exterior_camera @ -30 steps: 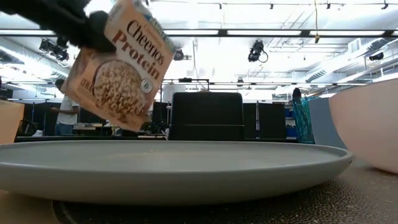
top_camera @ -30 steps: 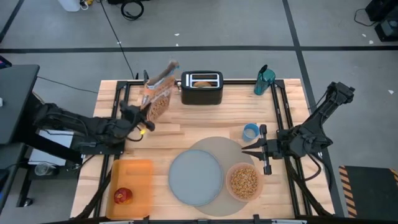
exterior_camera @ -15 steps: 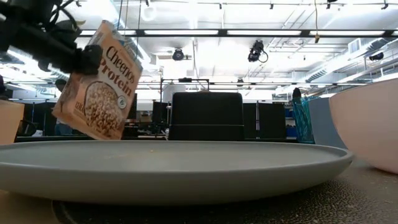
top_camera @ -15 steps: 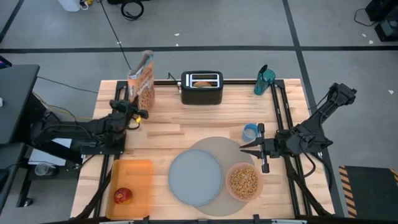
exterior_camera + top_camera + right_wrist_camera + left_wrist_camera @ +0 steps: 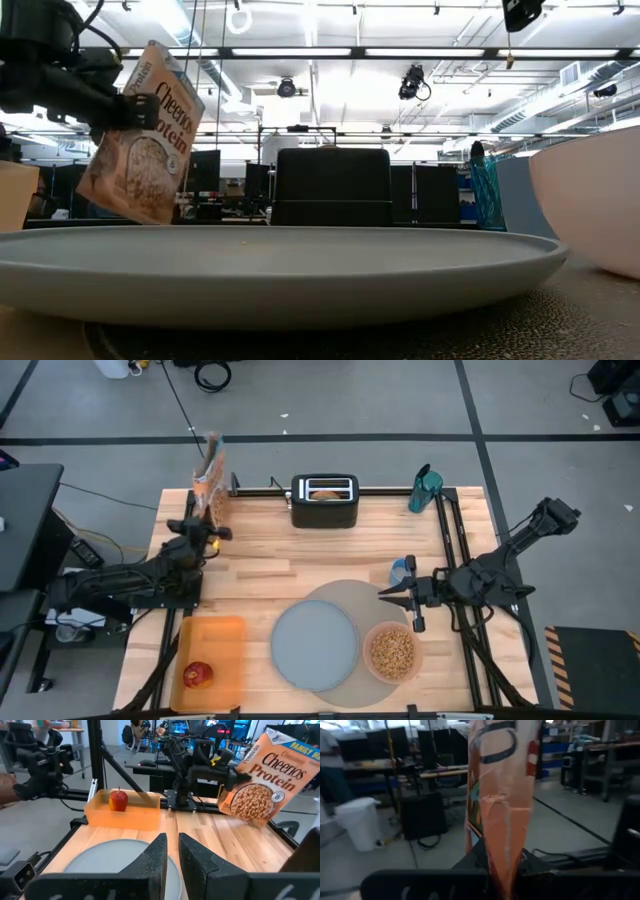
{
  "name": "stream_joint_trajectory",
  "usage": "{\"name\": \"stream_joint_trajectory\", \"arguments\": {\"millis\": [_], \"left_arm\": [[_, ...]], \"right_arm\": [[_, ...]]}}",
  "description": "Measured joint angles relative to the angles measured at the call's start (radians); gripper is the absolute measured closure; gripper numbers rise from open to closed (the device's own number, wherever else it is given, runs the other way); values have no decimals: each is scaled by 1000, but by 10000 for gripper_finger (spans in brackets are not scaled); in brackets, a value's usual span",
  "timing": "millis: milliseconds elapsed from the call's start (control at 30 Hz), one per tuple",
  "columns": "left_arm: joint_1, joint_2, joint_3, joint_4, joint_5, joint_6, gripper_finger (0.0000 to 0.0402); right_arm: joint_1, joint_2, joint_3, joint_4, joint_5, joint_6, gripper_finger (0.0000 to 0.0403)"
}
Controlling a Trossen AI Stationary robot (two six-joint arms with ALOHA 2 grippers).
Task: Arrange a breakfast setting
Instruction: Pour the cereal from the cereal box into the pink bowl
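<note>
My left gripper (image 5: 200, 525) is shut on an orange cereal box (image 5: 208, 478), held in the air over the table's far left corner; the box also shows in the low view (image 5: 140, 140) and the right wrist view (image 5: 262, 775). My right gripper (image 5: 383, 596) hovers over the grey mat (image 5: 340, 595), its fingers (image 5: 157, 852) a narrow gap apart and empty. The grey-blue plate (image 5: 315, 645) and the pink bowl of brown cereal (image 5: 393, 650) rest on the mat. A red fruit (image 5: 197, 674) lies in the orange tray (image 5: 225, 635). The spoon is out of view. My left gripper pinches the box between its two fingers across the two broad faces, at one side edge (image 5: 226, 776) in the box's upper half. The fingers come level from the table's near left. The box is lifted clear of the table and leans, its printed top up.
The black toaster (image 5: 324, 505) with a bagel in its slot stands at the far edge. A teal tumbler (image 5: 424, 488) stands at the far right corner. A small blue round thing (image 5: 400, 568) sits beside my right gripper. Metal frame rails run along both sides.
My left gripper has carried the box toward the table's left and far edges, from beside the toaster to the far left corner, turning it so that it is nearly edge-on from above. My right gripper has gone a little toward the table's left.
</note>
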Motion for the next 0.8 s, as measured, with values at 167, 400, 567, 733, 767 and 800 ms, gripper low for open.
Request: {"name": "stream_joint_trajectory", "arguments": {"millis": [167, 400, 567, 733, 767, 800], "left_arm": [[46, -3, 0, 60, -1, 64, 386], [164, -3, -1, -8, 80, 19, 386], [244, -3, -2, -38, 161, -35, 386], [309, -4, -2, -104, 232, -132, 386], [317, -4, -1, -118, 249, -152, 386], [323, -4, -1, -129, 262, -167, 386]], "right_arm": [[-30, 0, -19, 54, -37, 1, 349], [-36, 0, -25, 66, -65, 8, 349], [-36, 0, -25, 79, -86, -4, 349], [-36, 0, -25, 81, -86, -13, 349], [-36, 0, -25, 81, -87, -14, 349], [-36, 0, -25, 81, -89, -14, 349]]}}
